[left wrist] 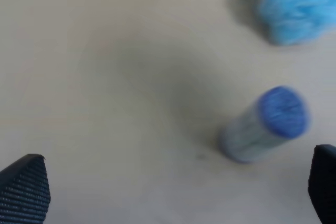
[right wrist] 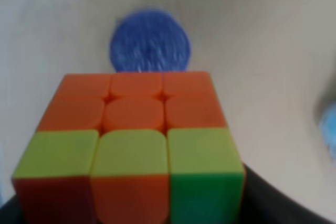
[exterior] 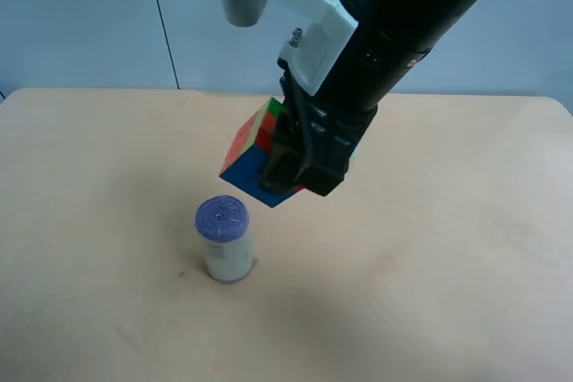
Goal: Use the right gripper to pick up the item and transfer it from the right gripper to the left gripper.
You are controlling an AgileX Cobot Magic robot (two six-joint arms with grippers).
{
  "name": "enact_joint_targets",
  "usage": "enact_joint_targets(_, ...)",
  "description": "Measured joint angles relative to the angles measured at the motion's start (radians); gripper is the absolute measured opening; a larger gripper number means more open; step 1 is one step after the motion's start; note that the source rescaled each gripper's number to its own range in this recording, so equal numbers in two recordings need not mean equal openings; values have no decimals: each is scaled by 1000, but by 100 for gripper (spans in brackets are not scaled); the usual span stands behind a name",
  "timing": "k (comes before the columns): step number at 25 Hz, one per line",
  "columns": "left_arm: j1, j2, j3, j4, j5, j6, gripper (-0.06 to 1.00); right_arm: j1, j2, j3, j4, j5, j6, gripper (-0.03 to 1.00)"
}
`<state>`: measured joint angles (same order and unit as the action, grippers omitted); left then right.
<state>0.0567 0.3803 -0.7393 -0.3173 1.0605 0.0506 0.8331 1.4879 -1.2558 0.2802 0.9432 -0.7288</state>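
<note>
Pick-up done, handover pending. Grips puzzle cube (exterior: pixel 249 151) in right tool (exterior: pixel 291 181), tilted, blue face down, clear of worktop (exterior: pixel 448 275), near centre of exterior high view. Shows left tool (left wrist: pixel 173 187) spread wide, empty, facing down at worktop. Calls next, by judgement, for bringing both tools together, offering a free pair of cube faces, closing left before loosening right. No open container in view; purple-capped cylinder (exterior: pixel 224 241) upright on worktop at 7 o'clock of cube, contents hidden. Blue pouf (left wrist: pixel 302 3) near cylinder
</note>
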Motion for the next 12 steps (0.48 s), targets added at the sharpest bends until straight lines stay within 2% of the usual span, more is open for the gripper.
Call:
enact_joint_targets(4,0,154,-95,-94,49,30,100,54,0,-1,-24,-64,-2,0)
enact_joint_targets(9,-4,279,-166,-198,107,71,100,58,0,-3,-34,-118,-20,0)
enact_joint_targets(12,-42,327,-177,-250,124,81,100,59,0,-3,-24,-155,-49,0)
